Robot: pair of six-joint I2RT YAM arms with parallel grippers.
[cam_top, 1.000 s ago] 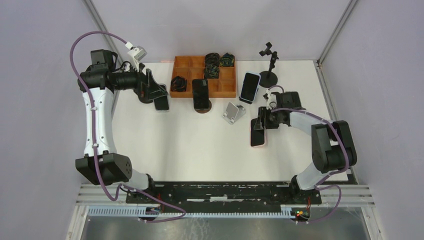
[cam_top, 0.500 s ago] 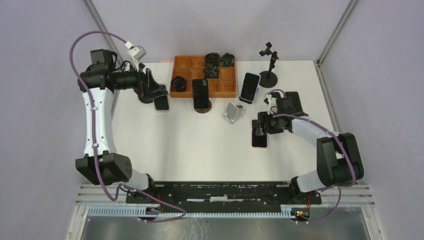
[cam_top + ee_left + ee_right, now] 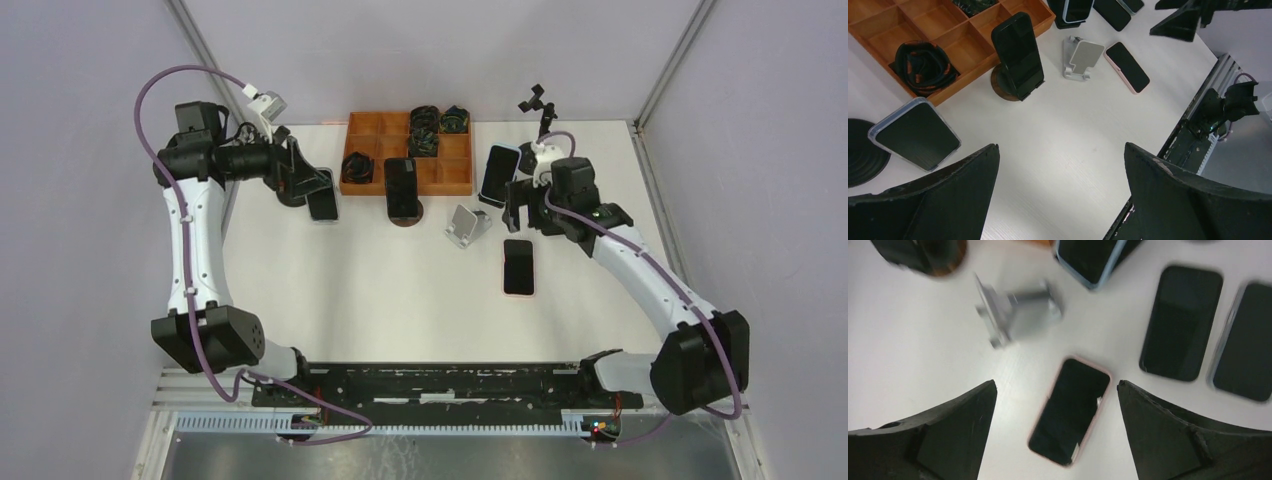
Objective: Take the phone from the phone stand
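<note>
Right hand (image 3: 1056, 385) is shown with its fingers spread wide and nothing gripped between them. In the overhead view it is held just beyond and to the right of the silver phone stand (image 3: 467, 224). The pink-cased phone (image 3: 518, 267) is seen lying flat, screen up, on the white tabletop (image 3: 400, 290). It is placed to the near right of the stand, apart from it, and is touched by neither hand. In the right wrist view this phone is framed below the parted fingers.

Left hand (image 3: 1060, 147) is likewise held open, with nothing clasped. It is placed well to the left of the silver stand, at a pale-rimmed phone (image 3: 322, 205) that is rested against a black round base (image 3: 855, 150).

Between that phone and the silver stand, a black phone (image 3: 402, 188) is carried upright on a stand with a round brown base (image 3: 1000, 90). This stand is set against the front wall of the wooden tray (image 3: 450, 188), in which rolled-up dark cloths (image 3: 358, 166) are kept. A blue-cased phone (image 3: 499, 175) is leaned just behind and to the right of the silver stand. Two more dark phones (image 3: 1180, 322) are seen flat on the tabletop in the right wrist view, further right of the stand than the pink-cased one.
</note>
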